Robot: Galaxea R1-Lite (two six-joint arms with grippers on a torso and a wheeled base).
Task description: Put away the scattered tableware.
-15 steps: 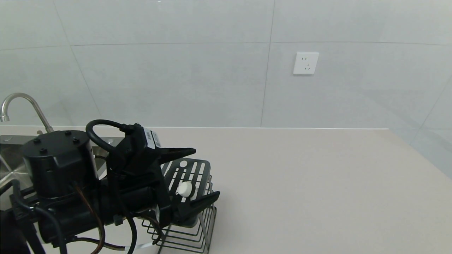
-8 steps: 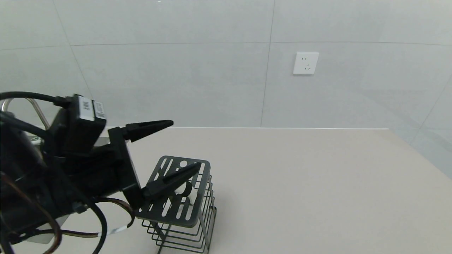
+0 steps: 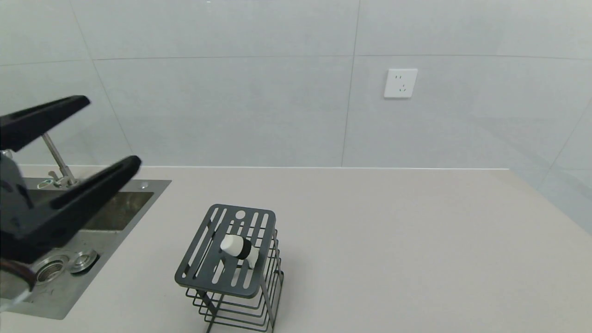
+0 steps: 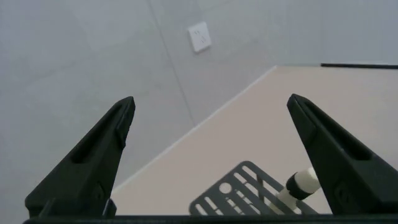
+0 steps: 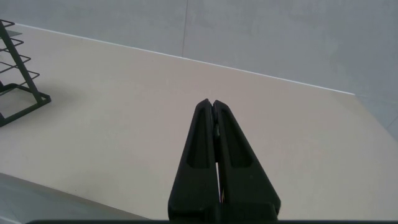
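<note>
- Head view, for the task's thing: one utensil (image 3: 236, 246) with a white-and-black handle end, standing handle-up through a slot in the top plate of the dark wire rack (image 3: 266, 216), near the plate's middle.
- Probably slotted in that way to stay upright and easy to pull out by the handle.
- Left claw (image 3: 112, 130) released, fingers spread wide, grasping nothing. Raised on the sink (image 3: 115, 210) side, well apart from the rack. Likely placed there to leave the way down into the rack open.
- Left wrist view: same spread claw (image 4: 211, 102), with the rack (image 4: 242, 186) and utensil handle (image 4: 303, 182) far below.
- Right claw (image 5: 212, 102) clenched, tips pressed together with nothing between them, low over the pale surface (image 5: 298, 143); a corner of the rack (image 5: 15, 93) off to one side.
- Around: faucet (image 3: 55, 159) behind the sink, drain (image 3: 51, 270) in its basin, wall socket (image 3: 400, 83) on the tiles.
- In the way, by judgement: wire sides closing the rack to sideways entry, and narrow slots demanding a straight drop from above.
</note>
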